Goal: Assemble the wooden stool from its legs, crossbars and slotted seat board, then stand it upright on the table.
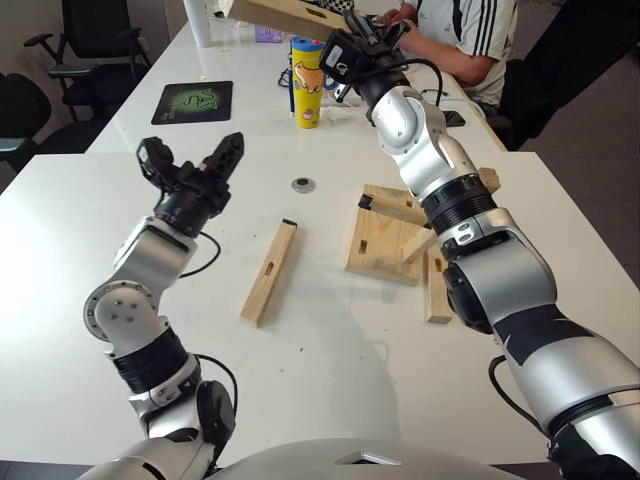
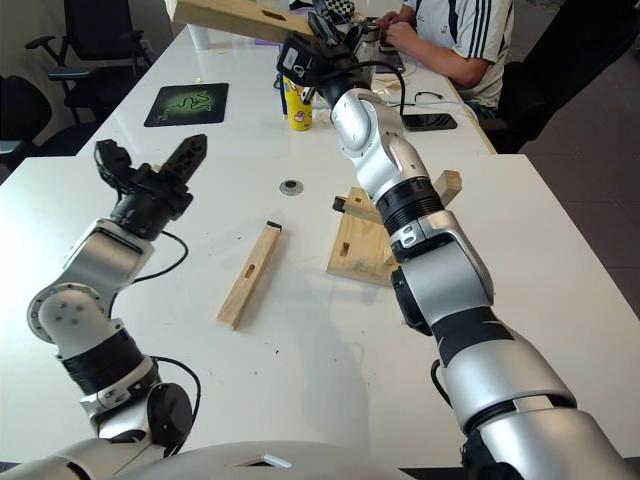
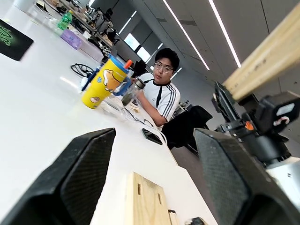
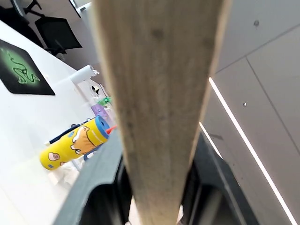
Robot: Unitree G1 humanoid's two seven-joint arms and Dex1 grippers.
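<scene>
My right gripper [image 1: 345, 28] is raised high over the far side of the table, shut on one end of a long wooden bar [image 1: 280, 14] that points toward my left. In the right wrist view the bar [image 4: 159, 93] runs up between the jaws. My left gripper [image 1: 192, 158] hangs open above the table's left part with nothing between its fingers [image 3: 75, 178]. A slotted wooden leg [image 1: 270, 272] lies flat mid-table. To its right the seat board [image 1: 383, 245] lies with other wooden pieces [image 1: 437, 285] on and beside it.
A small round grey disc [image 1: 302, 184] sits beyond the slotted leg. On the far table stand a yellow cup [image 1: 308, 82], a black mouse pad [image 1: 192, 101] and a phone [image 2: 428, 121]; a person sits there. The white table [image 1: 80, 230] ends at my left.
</scene>
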